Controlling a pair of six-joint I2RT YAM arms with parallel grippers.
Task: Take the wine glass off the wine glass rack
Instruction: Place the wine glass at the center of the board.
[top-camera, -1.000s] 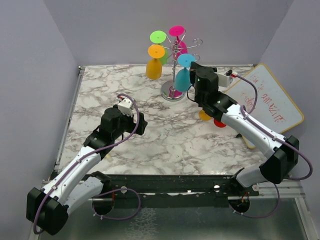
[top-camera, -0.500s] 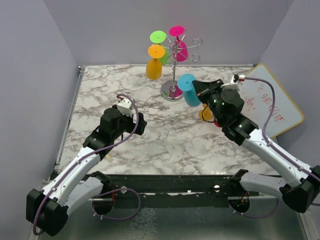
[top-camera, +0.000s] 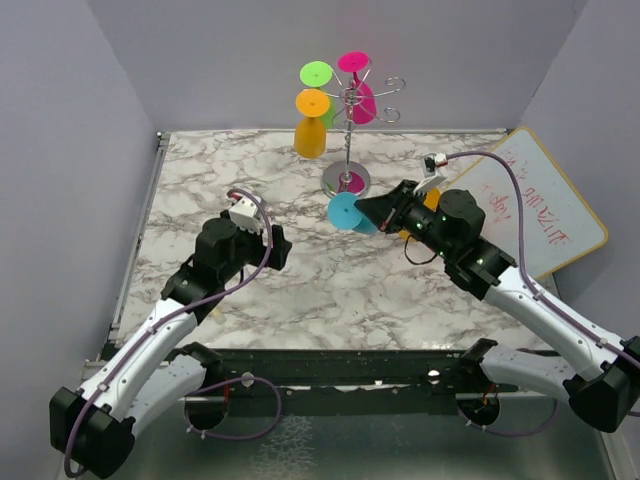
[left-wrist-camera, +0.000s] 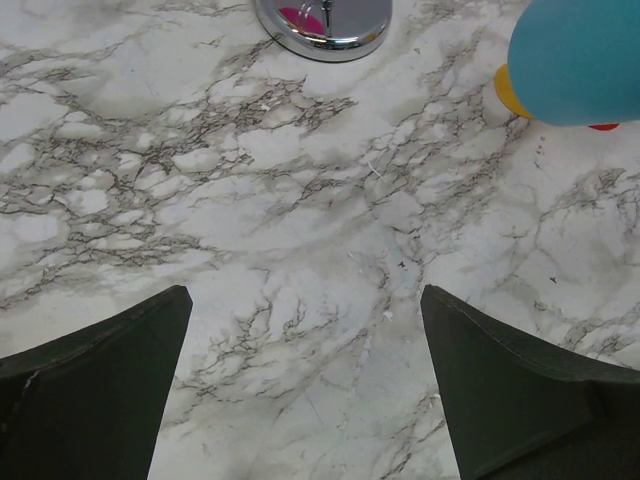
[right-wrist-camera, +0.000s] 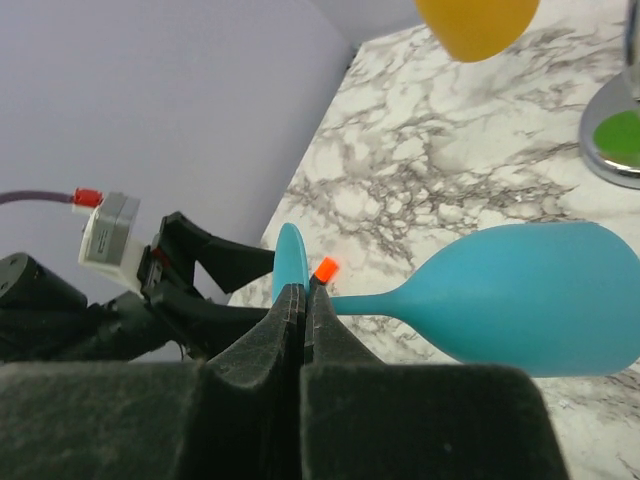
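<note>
ok so rn the right gripper (right-wrist-camera: 305, 292) is pinched tight on the stem of the blue wine glass (right-wrist-camera: 520, 300), right next to the foot. The fingers are basically closed w/ just the thin stem between them. Glass is tipped on its side: foot disc faces the robot's left, bowl points the other way.

In the top view it's completely off the wine glass rack (top-camera: 347, 120). It's on the near side, just in front of the rack's shiny round base, and not touching it afaict. Can't tell how high it sits over the tabletop (top-camera: 200, 180).

Rack stands upright at the back of the marble w/ 3 other glasses hanging upside down from the scroll arms. There's an orange glass (top-camera: 309, 135) on the left, a green glass (top-camera: 317, 74) just behind it, and a pink glass (top-camera: 362, 100) up by the stem.

Left gripper (left-wrist-camera: 305, 290) has its fingers spread wide, holding 0, only bare marble showing between them. It hovers over the tabletop left of center, well apart from the blue glass. Its wrist cam catches the rack base at the top edge & the blue bowl in the top right corner. There's also a small orange thing (left-wrist-camera: 506, 92) and a sliver of red peeking out behind the bowl, no idea what those are tbh.

Whiteboard (top-camera: 545, 205) w/ red scribbles sits at the far right, beside the tabletop.
</note>
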